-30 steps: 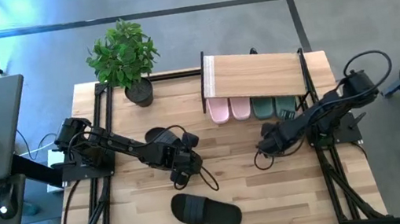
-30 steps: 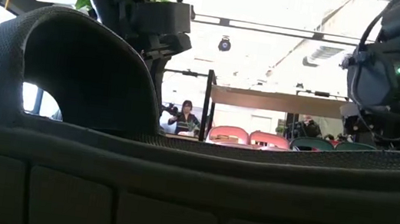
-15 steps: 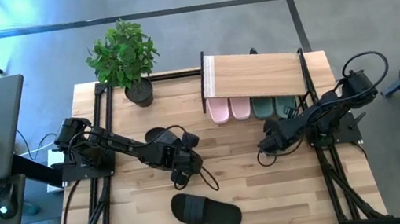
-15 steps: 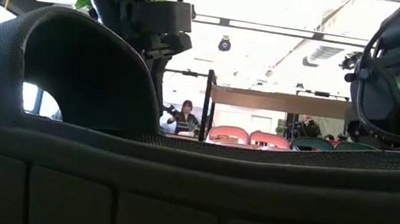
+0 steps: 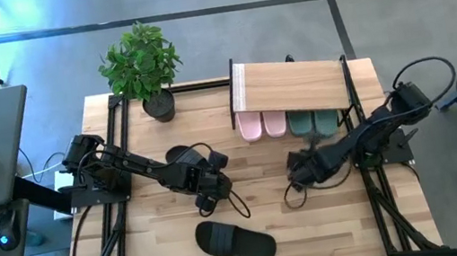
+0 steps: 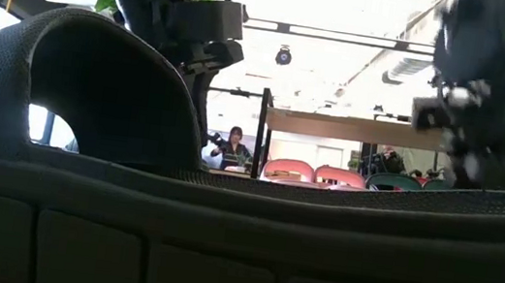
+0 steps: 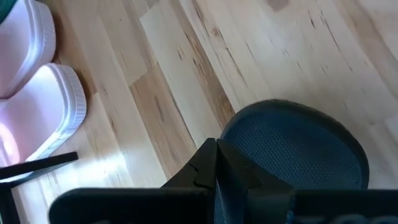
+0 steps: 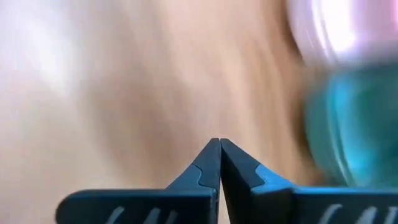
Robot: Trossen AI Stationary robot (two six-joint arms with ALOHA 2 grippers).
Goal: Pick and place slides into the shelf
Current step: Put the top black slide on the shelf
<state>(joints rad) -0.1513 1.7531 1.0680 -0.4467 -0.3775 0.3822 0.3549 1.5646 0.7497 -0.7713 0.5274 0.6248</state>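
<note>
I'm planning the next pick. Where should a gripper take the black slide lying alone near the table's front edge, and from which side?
Probably by its strap. The black slide lies flat, sole down and apart from everything else, with its wide strap arching at the left end, as the low view shows. Coming from above, one finger could slip under that arch and the other close on top. The left gripper is nearest.

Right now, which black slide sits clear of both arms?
The black slide near the table's front edge, lying alone on bare wood. The other black slide is partly hidden under the left arm.
</note>
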